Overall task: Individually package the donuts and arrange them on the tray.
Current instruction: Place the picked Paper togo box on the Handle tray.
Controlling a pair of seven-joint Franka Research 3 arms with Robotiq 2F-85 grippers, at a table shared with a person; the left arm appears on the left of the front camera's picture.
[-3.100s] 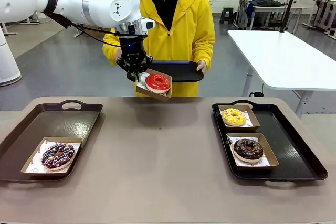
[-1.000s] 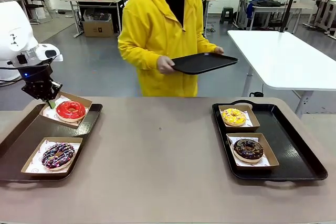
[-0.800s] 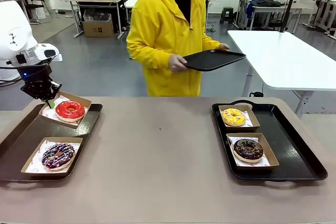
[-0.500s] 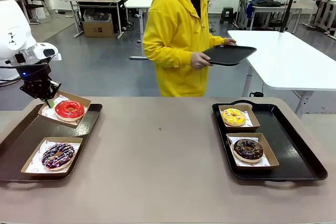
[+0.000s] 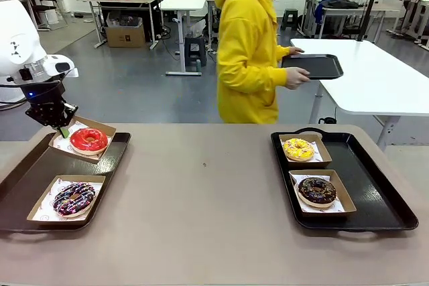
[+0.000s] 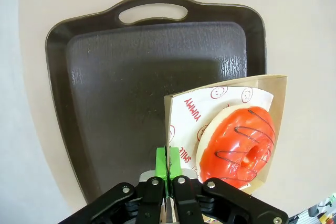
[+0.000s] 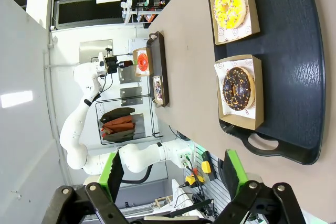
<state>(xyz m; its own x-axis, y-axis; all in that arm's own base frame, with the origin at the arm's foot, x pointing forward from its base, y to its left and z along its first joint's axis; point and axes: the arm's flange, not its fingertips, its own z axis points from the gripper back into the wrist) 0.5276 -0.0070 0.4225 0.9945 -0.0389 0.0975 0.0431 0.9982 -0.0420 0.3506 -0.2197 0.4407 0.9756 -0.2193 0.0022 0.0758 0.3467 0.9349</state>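
My left gripper is shut on the corner of a paper-lined cardboard box. The box holds the red-glazed donut just above the far end of the left tray. In the left wrist view the green pads pinch the box's edge, with the red donut to the right and the tray below. A dark donut with pink-white drizzle sits boxed on the same tray. My right gripper is open off to the side of the right tray.
The right tray holds a boxed yellow-iced donut and a boxed chocolate sprinkled donut. A person in a yellow hoodie carries a black tray beside a white table. The tan tabletop lies between the trays.
My left gripper carried the boxed red donut from the table's far middle to the left tray, and it now holds almost still. The person walked right with the black tray.
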